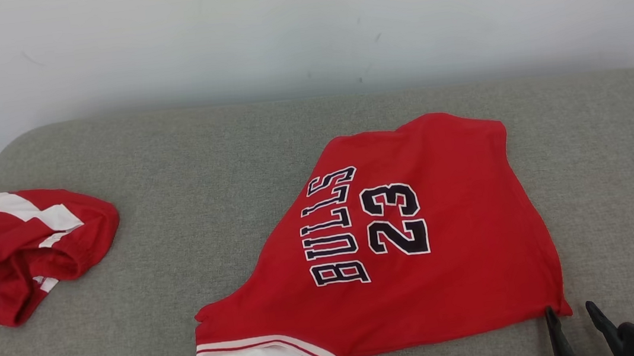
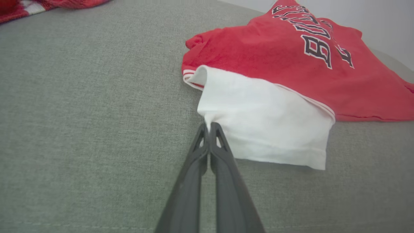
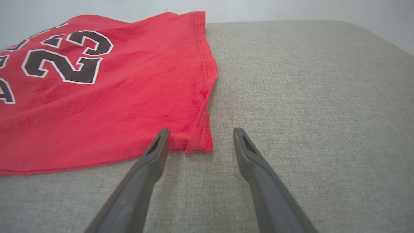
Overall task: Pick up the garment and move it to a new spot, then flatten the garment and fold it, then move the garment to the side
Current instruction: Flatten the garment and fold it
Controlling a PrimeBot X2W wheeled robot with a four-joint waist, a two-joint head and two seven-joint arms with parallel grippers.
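red jersey reads "bulls 23".

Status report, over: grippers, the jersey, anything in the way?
Left gripper shut on the jersey, at its white sleeve. Right gripper open around the hem corner. Second red garment far left, well apart, not in the way.

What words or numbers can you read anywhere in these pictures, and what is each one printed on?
"BULLS": dark, white-edged letters on the red jersey, running sideways in the head view.
"23": same style, right beside that word on the same jersey.
Red and white garment at the left: no print shows on it.
No other text in any view.
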